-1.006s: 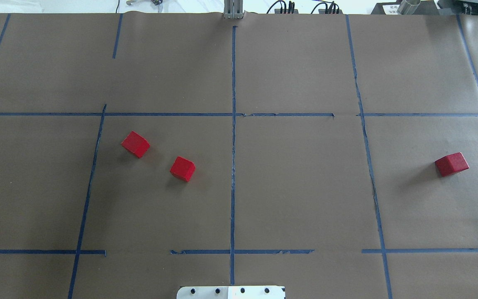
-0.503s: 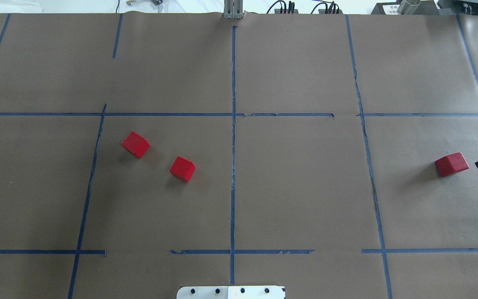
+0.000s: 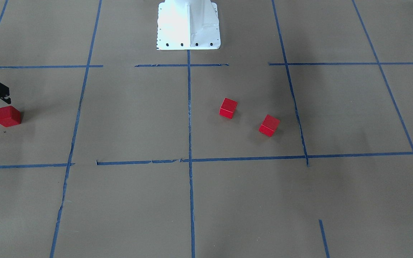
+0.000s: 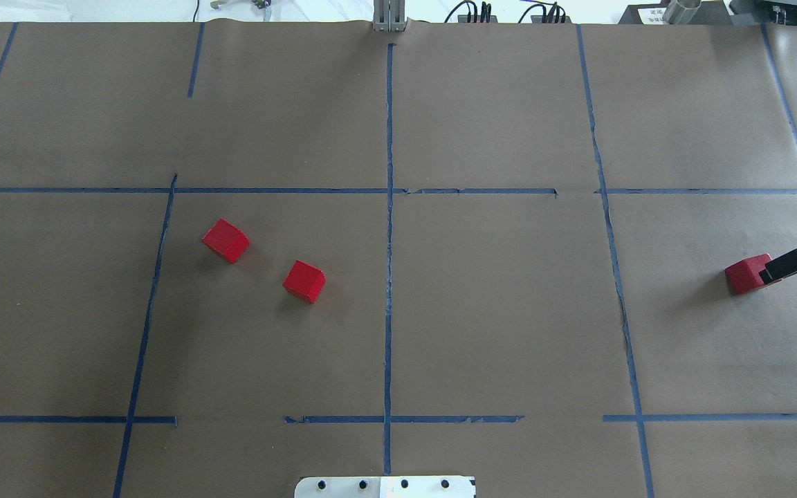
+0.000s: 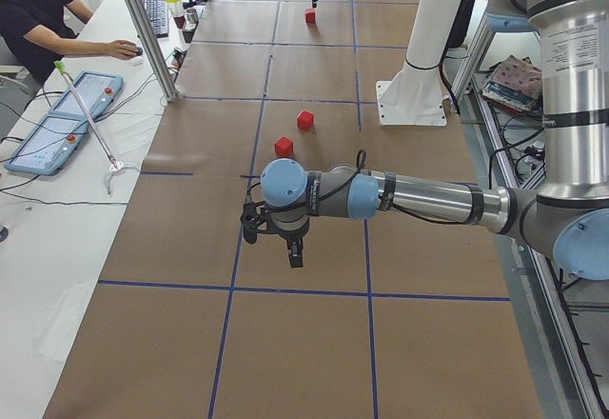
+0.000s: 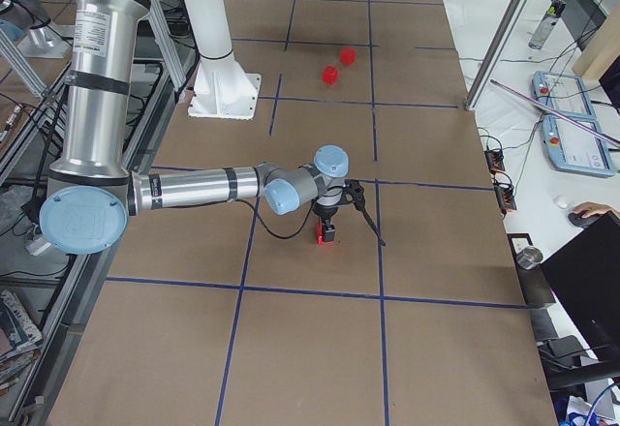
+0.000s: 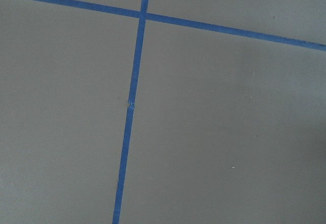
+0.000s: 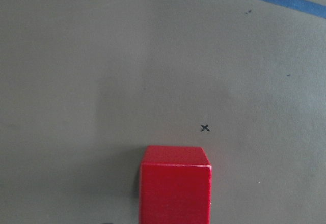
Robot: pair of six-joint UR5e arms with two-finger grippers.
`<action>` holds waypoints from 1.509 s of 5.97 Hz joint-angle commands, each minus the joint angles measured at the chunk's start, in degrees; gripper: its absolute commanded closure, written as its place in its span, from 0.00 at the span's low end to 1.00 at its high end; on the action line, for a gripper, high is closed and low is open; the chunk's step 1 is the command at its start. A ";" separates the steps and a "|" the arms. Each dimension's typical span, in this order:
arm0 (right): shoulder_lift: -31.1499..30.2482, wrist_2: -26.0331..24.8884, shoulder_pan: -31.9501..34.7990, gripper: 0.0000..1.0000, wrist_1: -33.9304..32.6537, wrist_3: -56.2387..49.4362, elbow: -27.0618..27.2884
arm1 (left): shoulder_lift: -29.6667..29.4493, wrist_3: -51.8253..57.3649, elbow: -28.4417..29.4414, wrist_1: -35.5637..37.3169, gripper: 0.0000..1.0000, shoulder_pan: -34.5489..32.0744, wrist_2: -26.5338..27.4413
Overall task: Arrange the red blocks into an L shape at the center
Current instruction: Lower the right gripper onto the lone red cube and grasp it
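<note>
Two red blocks (image 4: 225, 241) (image 4: 304, 281) lie apart left of the centre tape line; they also show in the front view (image 3: 269, 125) (image 3: 228, 108). The third red block (image 4: 744, 274) lies far right, also in the front view (image 3: 8, 116) and low in the right wrist view (image 8: 175, 186). My right gripper (image 4: 784, 230) hangs open just above it, one finger over the block's outer edge, the other well beyond it; it holds nothing. My left gripper (image 5: 273, 246) shows only in the exterior left view, over bare paper; it is open.
Brown paper with blue tape lines (image 4: 389, 207) covers the table. The white robot base plate (image 4: 385, 487) sits at the near edge. A small pen mark (image 8: 205, 128) lies just beyond the right block. An operator (image 5: 38, 9) sits at a side desk.
My right gripper has come in from the right edge and now reaches over the far-right block's outer edge. No block has moved.
</note>
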 commanded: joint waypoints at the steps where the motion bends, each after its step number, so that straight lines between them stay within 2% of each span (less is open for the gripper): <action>1: 1.46 0.06 -0.74 0.00 0.10 0.66 -1.62 | 0.07 -0.42 -0.86 0.06 0.00 0.02 0.01; 4: 2.25 -0.47 -4.07 0.00 0.18 0.93 -3.46 | 0.16 -0.51 -1.38 0.06 0.00 -0.07 -0.08; 5: 3.22 -2.21 -4.26 0.07 0.27 0.32 -4.68 | 0.34 -0.51 -1.56 0.06 0.00 -0.07 -0.08; 7: 4.01 -3.02 -4.17 0.99 0.36 -0.12 -4.35 | 0.34 -0.51 -1.65 0.06 0.00 -0.07 -0.08; 9: 7.42 -3.19 -4.08 0.99 0.71 4.76 -1.36 | 0.60 -0.51 -1.73 0.06 0.00 -0.07 -0.08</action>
